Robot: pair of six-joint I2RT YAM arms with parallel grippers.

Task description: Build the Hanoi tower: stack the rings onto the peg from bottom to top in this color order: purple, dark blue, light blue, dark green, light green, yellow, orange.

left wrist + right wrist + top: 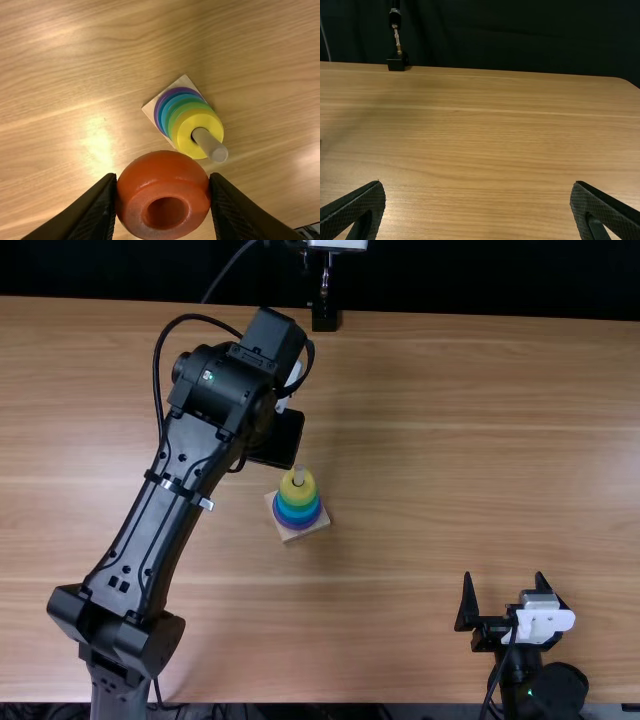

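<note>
The left gripper [278,440] is clamped on the orange ring [162,172], near the peg [214,148]. The yellow ring [183,134] (uppermost seated component) tops the stack [297,508]. The right gripper [504,577] stands with fingers apart near the table's [450,440] near edge.

No words, numbers or signs can be read. A small, pale mark [207,375] on the left arm's rounded black joint housing [222,392] may be print, but is too tiny to tell.

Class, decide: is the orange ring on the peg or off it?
Off: the left gripper holds the orange ring; the peg ends bare above the yellow ring.
</note>
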